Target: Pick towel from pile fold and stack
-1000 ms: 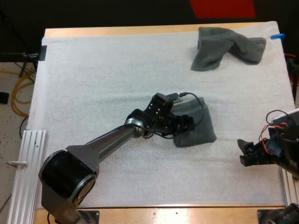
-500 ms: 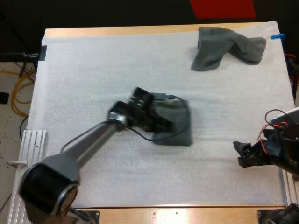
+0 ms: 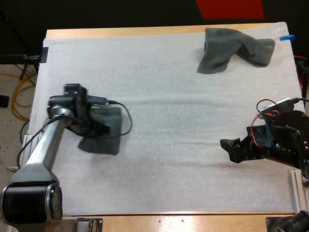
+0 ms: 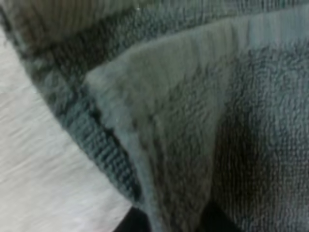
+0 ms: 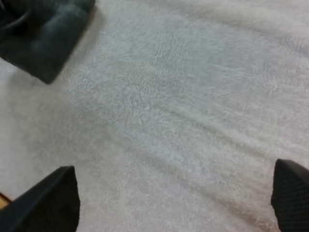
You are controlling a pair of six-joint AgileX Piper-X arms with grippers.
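Left gripper (image 3: 98, 127), jaws buried in folded towel (image 3: 109, 143), seemingly tight on it; right gripper (image 3: 231, 149) jaws wide apart over mat (image 3: 169, 96).

folded towel (image 3: 105, 141): left on mat (image 3: 169, 111) | crumpled towel (image 3: 231, 50): far right | right tool (image 3: 231, 149): near right

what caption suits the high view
Left gripper holds a folded dark grey-green towel; crumpled towel lies far right.
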